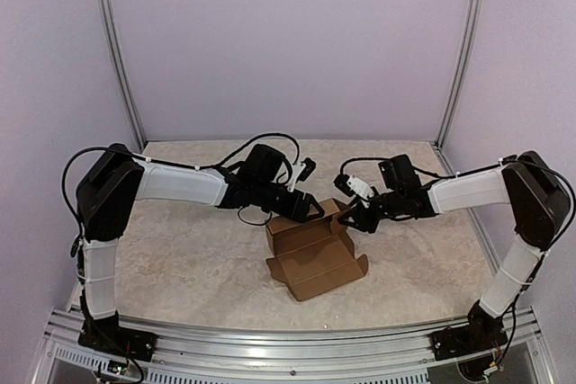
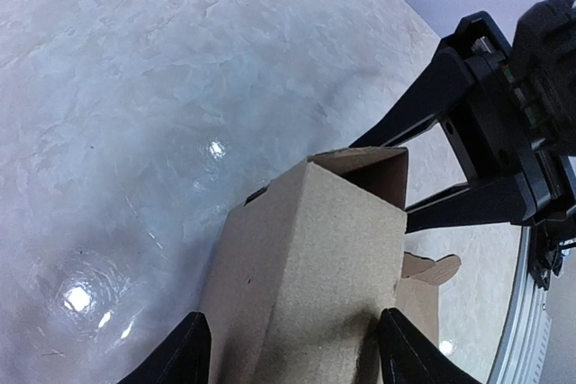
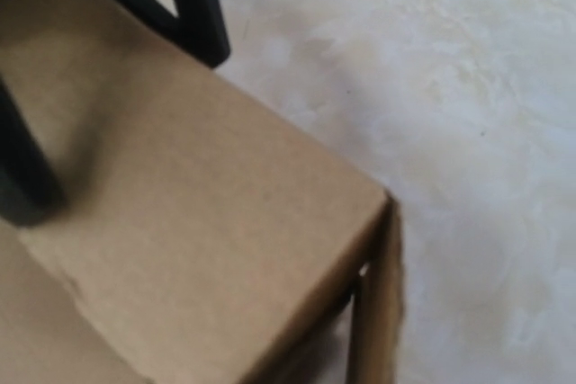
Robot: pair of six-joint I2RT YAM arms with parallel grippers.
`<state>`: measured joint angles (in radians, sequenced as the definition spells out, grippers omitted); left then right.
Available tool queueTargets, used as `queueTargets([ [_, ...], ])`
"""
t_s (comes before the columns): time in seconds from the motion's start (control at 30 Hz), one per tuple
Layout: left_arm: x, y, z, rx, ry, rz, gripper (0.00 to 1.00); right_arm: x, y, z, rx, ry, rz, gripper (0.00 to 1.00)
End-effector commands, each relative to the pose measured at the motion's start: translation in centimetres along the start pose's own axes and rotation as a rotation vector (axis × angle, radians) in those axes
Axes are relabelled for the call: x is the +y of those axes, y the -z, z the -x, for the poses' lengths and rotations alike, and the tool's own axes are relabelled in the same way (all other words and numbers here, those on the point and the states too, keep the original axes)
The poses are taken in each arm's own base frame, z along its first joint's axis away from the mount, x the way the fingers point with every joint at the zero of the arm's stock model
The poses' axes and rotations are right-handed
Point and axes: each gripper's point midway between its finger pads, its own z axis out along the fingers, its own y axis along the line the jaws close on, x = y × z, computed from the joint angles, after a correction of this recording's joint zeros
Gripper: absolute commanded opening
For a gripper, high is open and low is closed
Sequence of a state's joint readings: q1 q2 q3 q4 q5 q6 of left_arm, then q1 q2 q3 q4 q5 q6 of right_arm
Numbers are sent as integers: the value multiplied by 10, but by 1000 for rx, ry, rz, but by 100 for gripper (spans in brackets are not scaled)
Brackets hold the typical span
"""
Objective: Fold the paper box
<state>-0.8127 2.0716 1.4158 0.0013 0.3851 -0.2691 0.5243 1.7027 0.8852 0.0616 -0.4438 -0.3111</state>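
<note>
— Where do we have the paper box (image 1: 317,265)?

— We see it near the middle of the table (image 1: 180,249), between the two arms. Its far end is folded up into walls. The near part lies flat and open, with a notched tab on its right side.

— And what do we make of the left gripper (image 1: 310,210)?

— We find its jaws spread wide across the raised far-left end of the box. From the left wrist, its fingers (image 2: 191,359) stand one against each side wall, so we read it as clasping the box.

— Does the right gripper (image 1: 355,218) hold anything?

— We cannot tell. It meets the far-right corner of the box with its jaws partway apart. From the right wrist, we see one of its fingers (image 3: 193,6) at the edge of a brown panel and the other over the panel itself. Whether they pinch the cardboard is hidden from us.

— How near are the two grippers?

— We see them close together, at either side of the folded end.
</note>
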Motion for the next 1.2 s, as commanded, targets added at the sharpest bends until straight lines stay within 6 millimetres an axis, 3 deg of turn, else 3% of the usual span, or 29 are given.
queueTargets([
  [0.0,13,-13,-33,74,58,13,62,18,-6,26,-76,89,-16,34],
  [0.17,11,-12,-31,74,59,1,62,19,-12,17,-44,156,-65,40],
  [0.3,10,-12,-31,74,62,-3,62,13,-15,20,-63,142,-95,37],
  [0.53,9,-9,-29,71,70,-9,62,4,-15,37,-158,97,-149,16],
  [0.8,4,5,-2,-13,79,-47,63,1,-34,36,-145,12,-143,3],
  [0.93,4,27,15,-79,52,1,65,-1,-26,47,-123,59,-155,0],
  [1.07,-2,69,36,-160,19,49,68,3,-8,57,-37,158,-130,0],
  [1.17,-2,93,35,-191,1,85,68,9,5,59,72,218,-80,0],
])
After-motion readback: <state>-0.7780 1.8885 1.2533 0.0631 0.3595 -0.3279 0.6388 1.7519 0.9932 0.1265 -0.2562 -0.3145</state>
